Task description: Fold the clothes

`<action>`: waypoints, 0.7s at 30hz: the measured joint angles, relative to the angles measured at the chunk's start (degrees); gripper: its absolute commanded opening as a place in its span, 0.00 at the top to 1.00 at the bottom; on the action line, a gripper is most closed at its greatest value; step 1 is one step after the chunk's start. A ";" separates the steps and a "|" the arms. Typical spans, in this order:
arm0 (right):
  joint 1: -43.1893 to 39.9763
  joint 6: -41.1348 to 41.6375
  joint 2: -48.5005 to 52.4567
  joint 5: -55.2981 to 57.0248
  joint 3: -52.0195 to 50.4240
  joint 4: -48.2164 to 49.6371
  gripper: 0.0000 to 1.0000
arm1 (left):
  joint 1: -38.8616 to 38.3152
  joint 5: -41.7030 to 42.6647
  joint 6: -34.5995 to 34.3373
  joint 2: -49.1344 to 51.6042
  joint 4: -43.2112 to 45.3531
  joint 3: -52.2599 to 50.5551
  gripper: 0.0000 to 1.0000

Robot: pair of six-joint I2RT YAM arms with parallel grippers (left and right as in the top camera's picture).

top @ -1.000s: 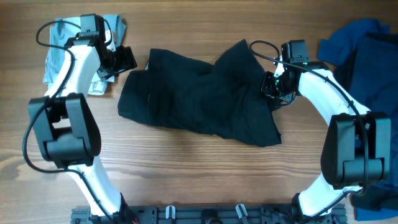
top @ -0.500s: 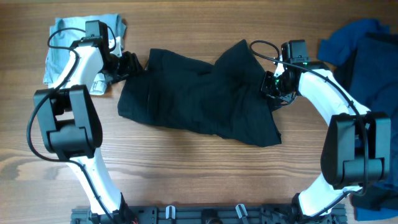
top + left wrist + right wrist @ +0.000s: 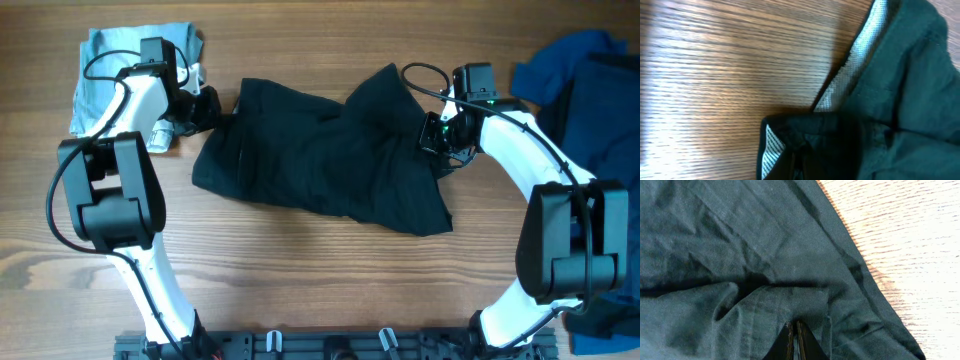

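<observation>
Now the black shorts [image 3: 320, 165] lie crumpled in the middle of the desk [image 3: 300, 275]. The left gripper [image 3: 208, 110] is clenched on their left edge, and the right gripper [image 3: 432, 136] pinches cloth at their right side.

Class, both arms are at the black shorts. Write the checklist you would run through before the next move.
1. Left hand shut on black shorts' left edge: ok.
2. Right hand shut on their right side: ok.
3. Shorts lying flat: not ok, rumpled.
4. Pale blue garment apart from shorts: ok.
5. Dark blue garments apart from shorts: ok.
6. How many layers each hand pinches: cannot tell.
</observation>
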 measured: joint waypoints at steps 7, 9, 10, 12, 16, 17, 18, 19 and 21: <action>0.00 -1.31 0.00 0.00 3.52 -4.39 0.96 | 0.00 1.27 0.00 -3.63 -0.48 0.00 0.96; 0.00 -1.73 0.00 0.00 5.75 -6.47 0.96 | 0.00 1.79 0.00 -6.67 -0.74 0.00 0.96; 0.00 -1.81 0.00 0.00 6.91 -7.54 0.96 | 0.00 2.23 0.00 -8.83 -0.83 0.00 0.96; 0.00 -1.99 -0.04 0.02 8.15 -9.05 0.96 | 0.00 2.97 0.00 -12.28 -1.03 0.00 0.96; 0.00 -2.19 -0.61 0.02 8.81 -11.74 0.96 | 0.00 3.98 0.00 -18.21 -2.43 0.11 0.96; 0.00 -2.21 -1.05 0.04 8.81 -11.98 0.95 | 0.00 4.13 0.00 -19.08 -2.75 0.13 0.96; 0.00 -2.21 -1.49 0.11 8.81 -12.00 0.90 | 0.00 4.17 0.00 -19.52 -2.97 0.13 0.96; 0.00 -2.21 -2.14 0.57 8.81 -11.93 0.80 | 0.00 4.28 0.00 -19.76 -3.15 0.13 0.96; 0.00 -2.58 -3.30 2.21 8.81 -11.89 0.66 | 0.00 4.31 0.00 -19.74 -3.28 0.11 0.96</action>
